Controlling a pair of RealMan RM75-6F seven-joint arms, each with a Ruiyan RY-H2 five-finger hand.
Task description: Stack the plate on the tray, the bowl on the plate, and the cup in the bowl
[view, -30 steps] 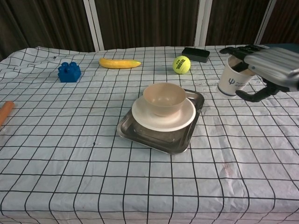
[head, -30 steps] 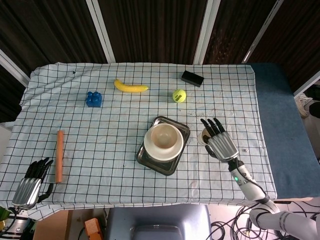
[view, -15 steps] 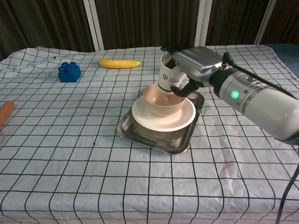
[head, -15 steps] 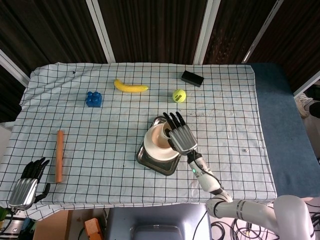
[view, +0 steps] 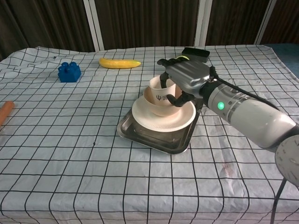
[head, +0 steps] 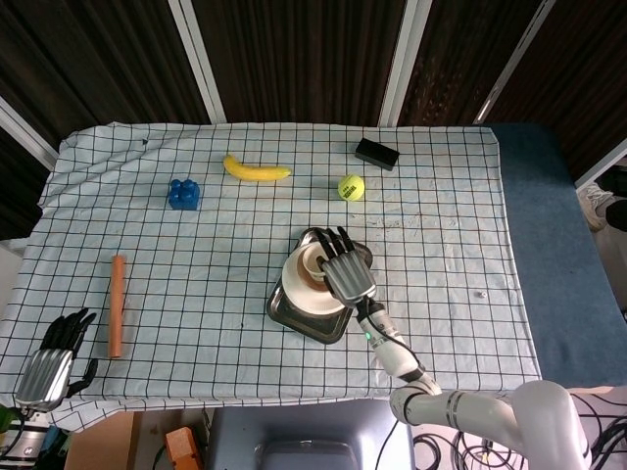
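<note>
Inside the curl of the right hand (view: pixel 184 79) sits the cup (view: pixel 160 92), a pale paper-like cylinder with a small dark logo on its side, too small to read. The fingers (view: pixel 164 63) wrap its rim and wall, so the hand grips the cup, which stands upright in the bowl (view: pixel 156 106). The bowl is smooth, cream and round, and rests directly under the hand on a white round plate (view: pixel 159 121) with a faintly ribbed rim. The plate lies in the tray (view: pixel 140 135), a shiny metal rectangle with rounded corners, set askew on the checked tablecloth (view: pixel 70 154).

Beyond the hand's fingertips lie a yellow-green tennis ball (head: pixel 351 186) with dark lettering I cannot read and a flat black box (head: pixel 377 153). Well off to the hand's left are a yellow banana (head: pixel 256 170), a knobbly blue block (head: pixel 182 193) and an orange cylindrical stick (head: pixel 116 305). The left hand (head: pixel 54 357) hangs at the table's near left corner, fingers straight and apart, holding nothing.
</note>
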